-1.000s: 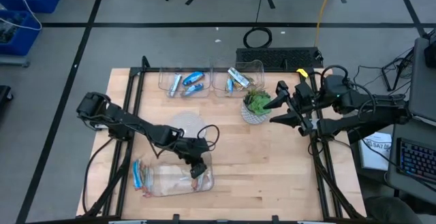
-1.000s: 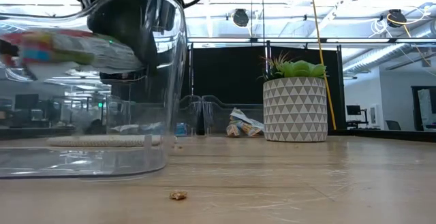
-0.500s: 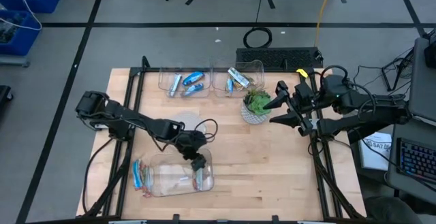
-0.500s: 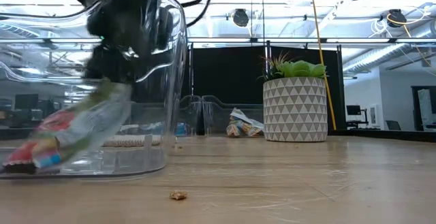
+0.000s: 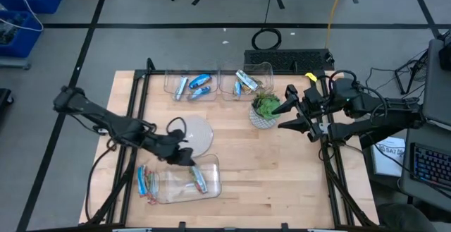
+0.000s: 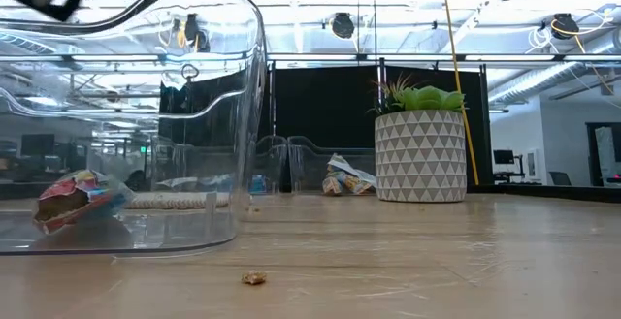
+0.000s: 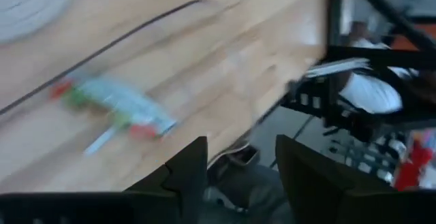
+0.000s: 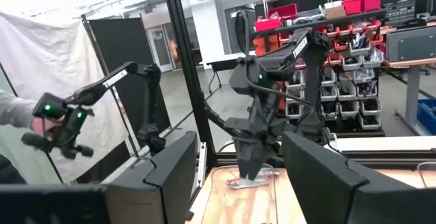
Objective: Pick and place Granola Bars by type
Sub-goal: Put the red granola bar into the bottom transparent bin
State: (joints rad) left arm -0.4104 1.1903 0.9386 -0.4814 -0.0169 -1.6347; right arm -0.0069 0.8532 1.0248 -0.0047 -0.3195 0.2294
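Note:
A clear tub (image 5: 180, 184) stands near the table's front left. A silver-green granola bar with red ends (image 5: 199, 180) lies on its floor; it also shows in the low view (image 6: 78, 199) and the left wrist view (image 7: 112, 105). More colourful bars (image 5: 144, 182) lie at the tub's left end. My left gripper (image 5: 186, 159) hangs open above the tub's far rim with nothing between its fingers (image 7: 194, 166). My right gripper (image 5: 287, 109) stands open and raised at the right, beside the plant. Blue bars (image 5: 199, 84) and silver bars (image 5: 245, 82) lie in two far tubs.
A potted green plant (image 5: 266, 111) in a patterned white pot stands right of centre. A round pale mat (image 5: 194, 133) lies behind the near tub. A small crumb (image 6: 254, 278) sits on the wood near the front. Bare wood spreads across the middle and front right.
My left gripper, shut on the silver-green bar inside the near tub, has opened and let it go. The bar has fallen and lies on the tub's floor. The gripper has then risen out of the tub, drawn back toward the table's left edge and rolled.

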